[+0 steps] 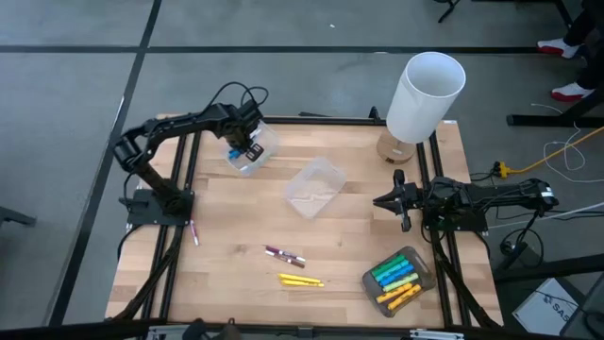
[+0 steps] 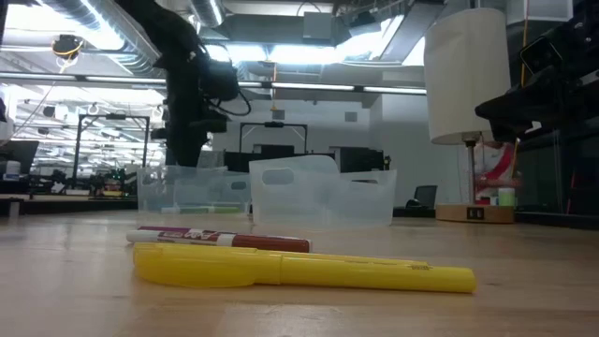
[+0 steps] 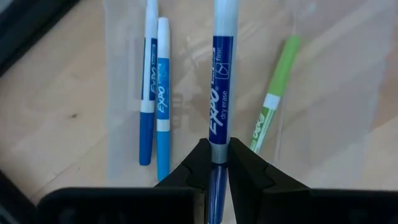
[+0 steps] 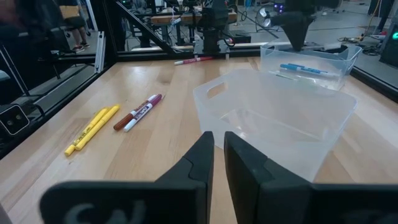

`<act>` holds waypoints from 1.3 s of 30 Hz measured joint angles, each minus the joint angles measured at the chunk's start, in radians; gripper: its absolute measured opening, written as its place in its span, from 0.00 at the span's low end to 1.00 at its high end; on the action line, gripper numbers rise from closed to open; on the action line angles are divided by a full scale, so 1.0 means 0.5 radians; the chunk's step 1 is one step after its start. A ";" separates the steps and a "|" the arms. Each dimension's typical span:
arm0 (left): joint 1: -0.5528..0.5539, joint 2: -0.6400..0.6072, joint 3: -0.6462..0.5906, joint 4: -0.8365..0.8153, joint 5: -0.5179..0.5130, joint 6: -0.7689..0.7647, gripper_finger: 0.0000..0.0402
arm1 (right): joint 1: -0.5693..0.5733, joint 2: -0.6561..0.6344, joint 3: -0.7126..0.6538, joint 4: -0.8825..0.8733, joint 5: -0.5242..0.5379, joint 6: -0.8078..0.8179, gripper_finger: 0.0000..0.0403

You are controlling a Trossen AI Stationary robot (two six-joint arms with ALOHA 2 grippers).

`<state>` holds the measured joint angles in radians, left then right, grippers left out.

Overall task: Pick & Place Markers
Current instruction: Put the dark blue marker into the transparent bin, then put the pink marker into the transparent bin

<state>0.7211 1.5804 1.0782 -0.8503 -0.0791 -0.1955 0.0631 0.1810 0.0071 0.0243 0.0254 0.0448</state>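
Placement is the step in hand: the left claw pinches a dark blue marker over the far-left clear tub, where blue and green markers already lie. Releasing it there comes next. Yellow markers and maroon markers wait on the tabletop. The right claw, pressed together and empty, idles beside the middle tub.

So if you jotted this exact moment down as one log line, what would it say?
left gripper: shut on dark blue marker, over far-left tub | right gripper: shut, empty, waiting beside middle tub | yellow markers: on table
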 joint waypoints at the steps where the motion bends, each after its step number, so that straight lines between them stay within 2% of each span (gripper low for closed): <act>1: 0.003 0.021 0.000 0.008 0.005 0.000 0.07 | -0.001 0.000 0.000 0.000 0.000 0.000 0.10; 9: 0.002 0.138 0.000 0.041 0.081 0.001 0.07 | 0.000 0.000 0.000 0.000 0.000 0.000 0.10; 14: 0.002 0.147 0.000 0.041 0.091 0.001 0.11 | -0.001 0.000 0.000 0.000 0.000 0.000 0.10; 21: 0.002 0.147 0.000 0.038 0.094 0.001 0.11 | 0.000 0.000 0.000 0.000 0.000 0.000 0.10; 39: 0.002 0.139 0.000 0.015 0.094 -0.036 0.24 | 0.000 0.000 0.000 0.000 0.000 0.000 0.10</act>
<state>0.7223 1.6498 1.0782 -0.8428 -0.0322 -0.2135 0.0631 0.1810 0.0071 0.0242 0.0254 0.0448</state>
